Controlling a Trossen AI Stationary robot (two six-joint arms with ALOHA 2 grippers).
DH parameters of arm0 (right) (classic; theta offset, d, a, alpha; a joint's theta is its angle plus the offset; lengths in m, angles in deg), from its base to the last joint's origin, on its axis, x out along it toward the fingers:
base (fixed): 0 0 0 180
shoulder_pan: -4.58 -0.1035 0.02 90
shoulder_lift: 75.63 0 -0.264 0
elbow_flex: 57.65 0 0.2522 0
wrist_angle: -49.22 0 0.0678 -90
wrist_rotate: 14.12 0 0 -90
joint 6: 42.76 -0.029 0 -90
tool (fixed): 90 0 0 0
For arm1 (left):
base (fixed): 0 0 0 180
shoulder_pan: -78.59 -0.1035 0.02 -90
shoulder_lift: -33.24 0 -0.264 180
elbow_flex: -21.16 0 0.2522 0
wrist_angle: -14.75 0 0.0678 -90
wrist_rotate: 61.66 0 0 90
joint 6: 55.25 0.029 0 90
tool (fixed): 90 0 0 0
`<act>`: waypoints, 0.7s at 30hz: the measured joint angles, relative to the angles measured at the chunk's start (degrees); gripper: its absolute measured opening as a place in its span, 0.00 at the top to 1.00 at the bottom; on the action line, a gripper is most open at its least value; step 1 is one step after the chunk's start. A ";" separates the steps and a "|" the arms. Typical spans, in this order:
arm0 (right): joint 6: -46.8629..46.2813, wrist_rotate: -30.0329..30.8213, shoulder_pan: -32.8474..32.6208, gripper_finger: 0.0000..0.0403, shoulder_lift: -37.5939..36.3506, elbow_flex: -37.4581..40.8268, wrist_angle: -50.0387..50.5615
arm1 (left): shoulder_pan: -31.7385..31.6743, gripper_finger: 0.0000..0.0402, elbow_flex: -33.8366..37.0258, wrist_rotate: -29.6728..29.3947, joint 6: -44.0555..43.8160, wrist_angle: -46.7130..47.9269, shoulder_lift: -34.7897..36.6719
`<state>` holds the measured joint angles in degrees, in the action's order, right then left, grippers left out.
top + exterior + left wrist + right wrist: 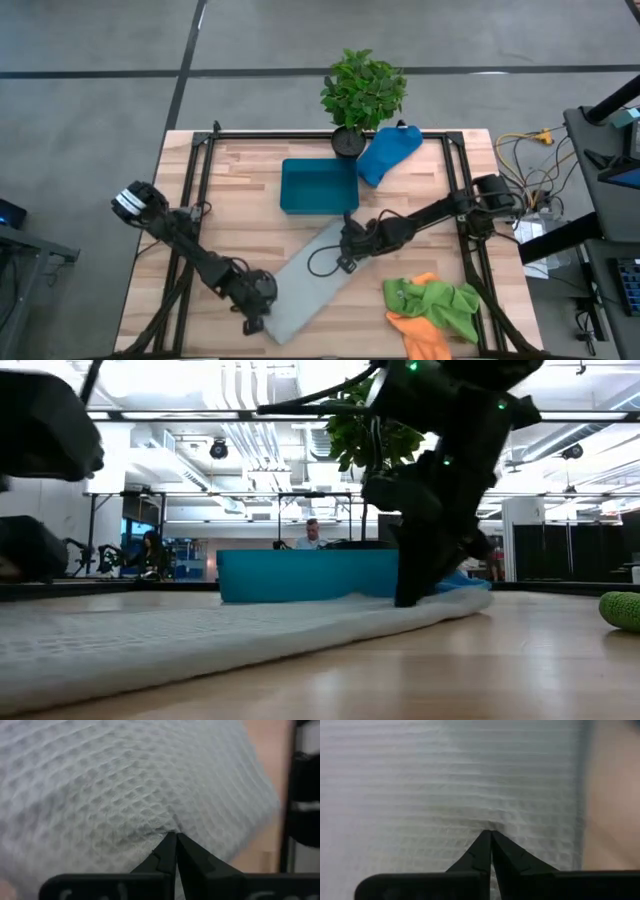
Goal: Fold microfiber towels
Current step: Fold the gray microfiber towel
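Grey-white towel (312, 278) lies flat as a long folded strip, running diagonally across the middle of the wooden bench (240, 175), waffle-weave texture clear in both wrist views. Left hand (256, 318) is clenched on the strip's near-left corner, fingertips pinched together with cloth bunching at the tips (172, 840). Right hand (349, 246) is clenched on the strip's far end, just in front of the blue tray (318, 186), tips pinched into the weave (487, 837). In the low view the towel sits flat on the bench with its far end slightly raised under the right hand. Bright blue towel (388, 153) is crumpled at the bench's far edge, beside the tray and touching the potted plant (362, 92). Lime green towel (441, 304) is crumpled near the front right corner, lying partly over the orange towel (419, 333).
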<state>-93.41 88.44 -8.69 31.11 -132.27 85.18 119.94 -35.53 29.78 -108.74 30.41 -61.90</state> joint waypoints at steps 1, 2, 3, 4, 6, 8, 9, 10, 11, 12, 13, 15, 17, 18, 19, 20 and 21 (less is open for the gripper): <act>2.32 1.49 0.02 0.98 -0.26 -0.62 0.47 | 0.30 1.00 0.04 0.02 0.05 -0.61 0.24; 4.65 2.97 -0.12 0.98 -0.97 -1.47 1.02 | 0.50 1.00 0.15 -0.19 -0.13 -0.52 0.63; 6.35 4.22 -0.43 0.98 -1.75 -2.47 1.62 | 0.52 1.00 0.28 -0.66 -0.56 -0.19 1.29; 7.48 5.33 -0.76 0.98 -2.57 -3.52 2.24 | 0.52 1.00 0.38 -1.17 -1.09 0.25 2.08; 8.31 6.59 -1.67 0.98 -3.83 -5.48 4.23 | 0.48 1.00 0.38 -3.88 -1.27 0.91 4.28; 8.51 7.05 -2.96 0.98 -4.45 -6.76 5.79 | 0.03 1.00 0.35 -7.37 -0.63 1.01 5.98; 8.67 7.08 -3.66 0.98 -4.86 -7.32 5.94 | -0.45 1.00 0.34 -8.46 0.04 1.11 6.59; 8.74 7.16 -4.50 0.98 -5.29 -7.83 5.92 | -1.25 1.00 0.34 -9.03 1.05 1.05 6.98; 8.70 7.21 -5.49 0.98 -5.99 -8.24 5.76 | -2.38 1.00 0.34 -9.06 1.80 0.65 7.19; 8.48 7.32 -6.53 0.98 -6.56 -8.44 5.54 | -3.75 1.00 0.34 -8.80 2.73 0.39 7.38; 7.70 7.80 -7.71 0.98 -6.95 -8.53 5.63 | -5.46 1.00 0.34 -8.08 4.00 0.39 7.45; 5.22 9.24 -10.39 0.98 -7.24 -8.54 6.42 | -9.52 1.00 -0.04 -6.60 8.09 0.02 7.16; 2.76 11.15 -13.38 0.98 -7.53 -8.39 6.85 | -14.02 1.00 -0.74 -4.63 14.12 -0.74 6.78; 1.49 12.18 -14.99 0.98 -7.79 -8.39 6.77 | -16.40 1.00 -1.24 -3.81 17.25 -1.01 6.62; 0.06 13.19 -16.65 0.98 -8.10 -8.39 6.93 | -18.78 1.00 -1.90 -3.23 20.68 -1.36 6.29; -1.61 14.19 -18.32 0.98 -8.24 -8.39 7.42 | -21.14 1.00 -2.74 -3.26 24.00 -1.54 5.81; -3.24 14.87 -19.83 0.98 -8.24 -8.39 7.67 | -23.35 1.00 -3.56 -3.18 27.10 -1.70 5.35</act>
<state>-96.66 103.30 -28.52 22.86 -140.66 92.85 96.59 -39.10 26.60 -81.64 28.71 -56.55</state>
